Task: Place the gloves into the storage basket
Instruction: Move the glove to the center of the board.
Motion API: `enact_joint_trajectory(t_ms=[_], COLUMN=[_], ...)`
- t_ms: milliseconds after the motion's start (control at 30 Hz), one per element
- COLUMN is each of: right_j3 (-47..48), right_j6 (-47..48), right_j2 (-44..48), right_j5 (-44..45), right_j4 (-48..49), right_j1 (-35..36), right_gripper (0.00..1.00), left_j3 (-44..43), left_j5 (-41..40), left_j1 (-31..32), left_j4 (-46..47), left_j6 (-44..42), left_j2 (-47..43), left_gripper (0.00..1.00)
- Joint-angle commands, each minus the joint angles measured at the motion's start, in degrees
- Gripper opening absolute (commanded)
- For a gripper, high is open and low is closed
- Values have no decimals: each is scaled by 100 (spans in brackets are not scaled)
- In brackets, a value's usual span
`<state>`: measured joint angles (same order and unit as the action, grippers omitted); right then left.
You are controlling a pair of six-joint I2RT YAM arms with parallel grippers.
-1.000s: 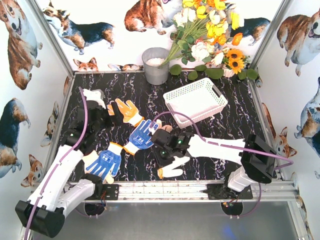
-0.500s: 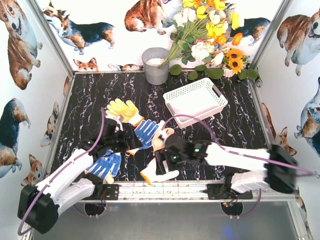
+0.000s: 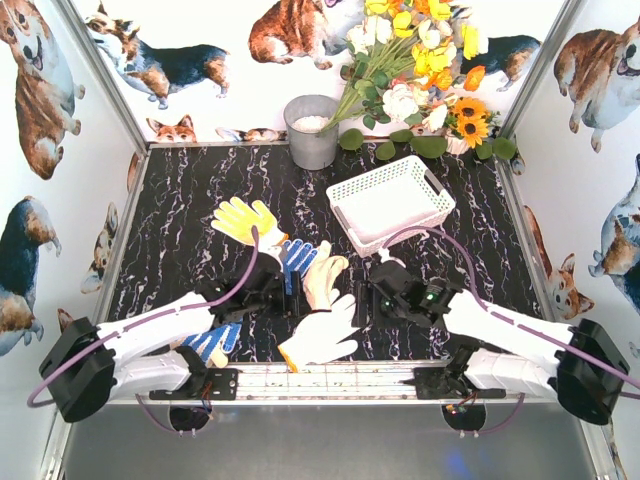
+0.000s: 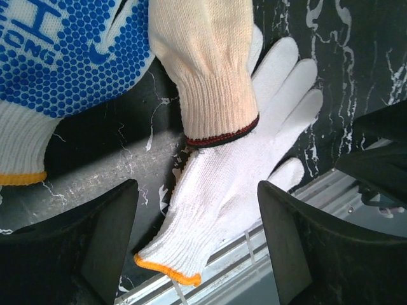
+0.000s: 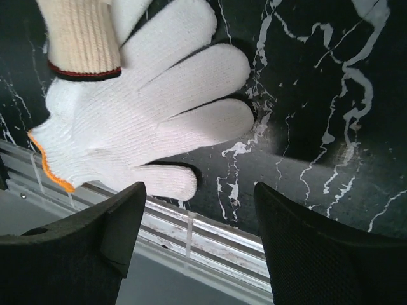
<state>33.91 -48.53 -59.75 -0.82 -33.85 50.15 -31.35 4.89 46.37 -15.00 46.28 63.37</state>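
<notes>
Both my grippers are open, gripping nothing. L gripper hovers over white glove; cream glove cuff overlaps it, blue glove just beside. R gripper is above the same white glove's fingers. Yellow glove lies further back. Basket sits back-right, close to the cream glove.
</notes>
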Motion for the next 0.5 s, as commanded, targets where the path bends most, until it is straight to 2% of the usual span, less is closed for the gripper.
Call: enact_joint_trajectory(t_ms=[0, 133, 267, 467], right_j3=[39, 98, 102, 79], right_j6=[-391, -663, -761, -832], right_j2=[-360, -1113, -1537, -1658], right_j5=[-314, -487, -463, -96], right_j4=[542, 891, 1210, 1177], right_j1=[-14, -14, -14, -14], right_gripper=[70, 58, 50, 48], left_j3=[7, 127, 129, 440], left_j5=[-687, -604, -699, -720], left_j1=[274, 302, 331, 364], left_j4=[90, 407, 472, 989], left_j6=[248, 276, 254, 405], left_j2=[193, 382, 505, 312], left_gripper=[70, 64, 48, 47])
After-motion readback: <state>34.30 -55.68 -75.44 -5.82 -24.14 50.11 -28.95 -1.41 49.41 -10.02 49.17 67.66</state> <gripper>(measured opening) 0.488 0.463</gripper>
